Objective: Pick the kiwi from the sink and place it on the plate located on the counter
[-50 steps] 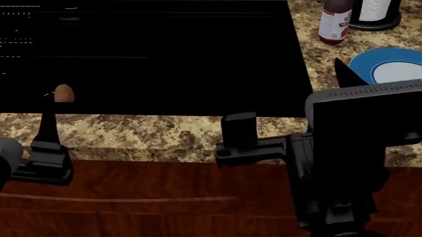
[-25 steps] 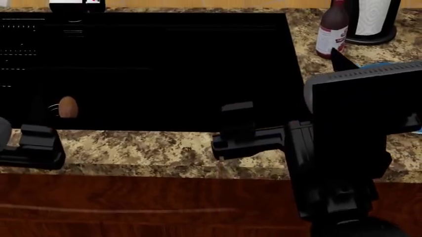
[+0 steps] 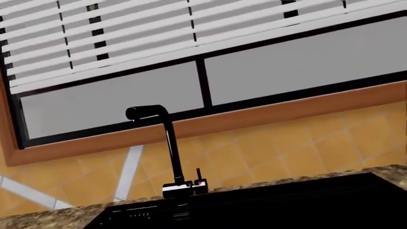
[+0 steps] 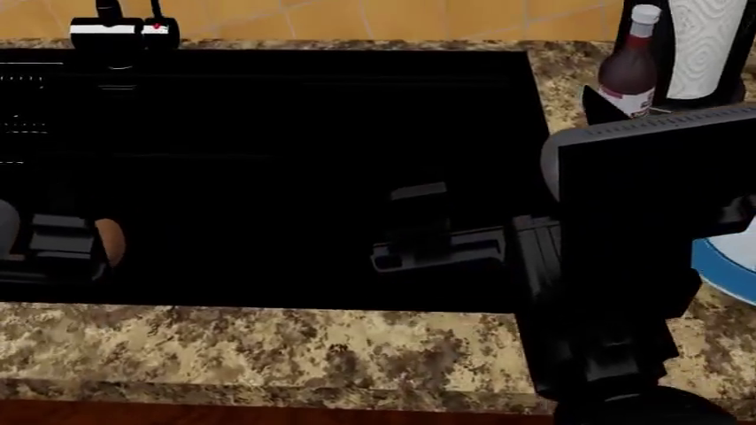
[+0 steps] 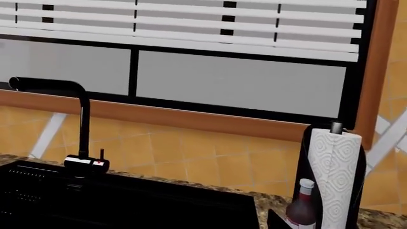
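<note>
Black fills most of the head view: the sink [image 4: 296,168] is a wide dark basin set into the speckled granite desk [image 4: 272,345], whose front edge runs along the bottom of that picture. The kiwi [image 4: 110,242], small and brown, shows near the basin's front left corner, right against the left gripper [image 4: 65,248], a dark blocky shape at the left edge. Whether its jaws are closed on the fruit or merely beside it cannot be told, since black parts merge with the black basin. The right gripper [image 4: 420,239] hangs over the middle front of the sink, also dark on dark; how far it is open cannot be told, and nothing shows in it. The bulky right arm [image 4: 626,239] covers much of the right side. Behind it, only a blue sliver of the plate [image 4: 723,270] shows at the right edge, on the desk beside the sink. At the far right corner stand a dark bottle [image 4: 628,75] with a white cap and a paper towel roll [image 4: 709,44] in a black holder. The faucet [image 3: 167,148] rises at the basin's back left, before an orange tiled wall [image 5: 190,152] and a window with white blinds [image 5: 184,24]. Neither wrist view shows the kiwi, but a dark gripper fingertip shows at the bottom of the right one.
</note>
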Controlling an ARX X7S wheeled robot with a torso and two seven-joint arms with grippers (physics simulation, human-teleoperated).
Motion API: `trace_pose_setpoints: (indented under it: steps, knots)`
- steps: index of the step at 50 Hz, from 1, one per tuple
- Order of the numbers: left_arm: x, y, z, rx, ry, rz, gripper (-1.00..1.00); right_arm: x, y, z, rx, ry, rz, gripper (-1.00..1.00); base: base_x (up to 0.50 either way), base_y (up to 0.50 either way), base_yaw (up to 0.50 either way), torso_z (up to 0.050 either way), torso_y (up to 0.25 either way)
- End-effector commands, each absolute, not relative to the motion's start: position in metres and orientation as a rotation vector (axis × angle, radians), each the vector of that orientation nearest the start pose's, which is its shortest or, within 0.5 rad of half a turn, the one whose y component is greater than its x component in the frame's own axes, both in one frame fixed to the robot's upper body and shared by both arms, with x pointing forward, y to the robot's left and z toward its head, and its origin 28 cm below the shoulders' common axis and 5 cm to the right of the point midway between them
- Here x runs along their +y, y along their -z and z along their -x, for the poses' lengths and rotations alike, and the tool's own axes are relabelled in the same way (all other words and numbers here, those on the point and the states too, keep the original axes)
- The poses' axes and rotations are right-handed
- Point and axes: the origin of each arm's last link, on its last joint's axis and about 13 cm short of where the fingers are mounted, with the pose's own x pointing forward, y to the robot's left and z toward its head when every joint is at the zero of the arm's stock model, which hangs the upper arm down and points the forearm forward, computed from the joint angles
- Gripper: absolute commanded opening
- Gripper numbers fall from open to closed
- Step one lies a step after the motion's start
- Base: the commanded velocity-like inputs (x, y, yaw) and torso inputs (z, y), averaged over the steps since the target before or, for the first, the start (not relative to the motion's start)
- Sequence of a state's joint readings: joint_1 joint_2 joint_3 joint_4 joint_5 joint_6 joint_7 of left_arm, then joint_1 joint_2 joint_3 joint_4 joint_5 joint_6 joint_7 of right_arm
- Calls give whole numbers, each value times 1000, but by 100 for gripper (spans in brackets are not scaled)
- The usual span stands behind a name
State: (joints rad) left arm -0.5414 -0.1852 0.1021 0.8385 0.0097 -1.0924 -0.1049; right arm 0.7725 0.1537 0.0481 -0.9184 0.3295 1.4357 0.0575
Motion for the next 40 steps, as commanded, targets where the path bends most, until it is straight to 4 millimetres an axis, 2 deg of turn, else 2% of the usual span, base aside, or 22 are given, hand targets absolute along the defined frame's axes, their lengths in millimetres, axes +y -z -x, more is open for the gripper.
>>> trace_pose_setpoints:
  steps: [1,17,35,40]
  knots:
    - [220,-220,-230,-289,-99,-196,100,-109,-258,-220,-253,-152,82,100,500,137,0,0,0]
    - [219,-220,-233,-277,-92,-198,100,-109,-257,-223,-249,-150,80,100,499,108,0,0,0]
    - [217,-220,-233,-269,-83,-199,100,-110,-259,-220,-257,-150,81,100,495,1,0,0,1]
    - [217,-220,-233,-266,-85,-203,100,-110,-261,-219,-263,-154,80,100,25,0,0,0,0]
